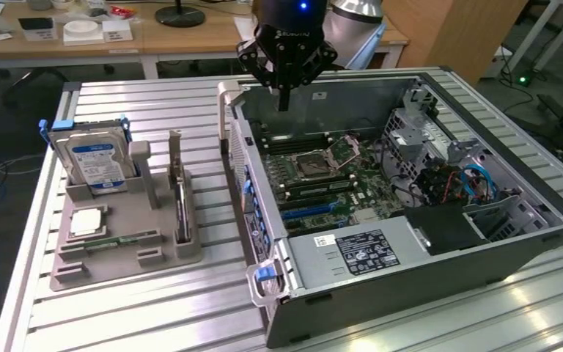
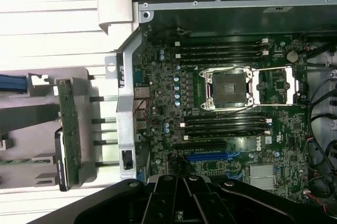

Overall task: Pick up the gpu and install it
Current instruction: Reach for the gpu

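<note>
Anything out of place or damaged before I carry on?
Nothing stands out. The gpu stands on edge in its gray holder beside the open case; the gripper hangs shut and empty above the case.

Light falls from above onto the silver ribbed metal table (image 1: 144, 315), and white glare shines on its slats. Inside the black computer case (image 1: 409, 293) it is dim and shadowy, and a small blue light (image 1: 302, 6) glows atop the black robot gripper (image 1: 284, 105). In the wrist view the table looks washed-out white beside the dark green circuit board (image 2: 158, 103)
</note>
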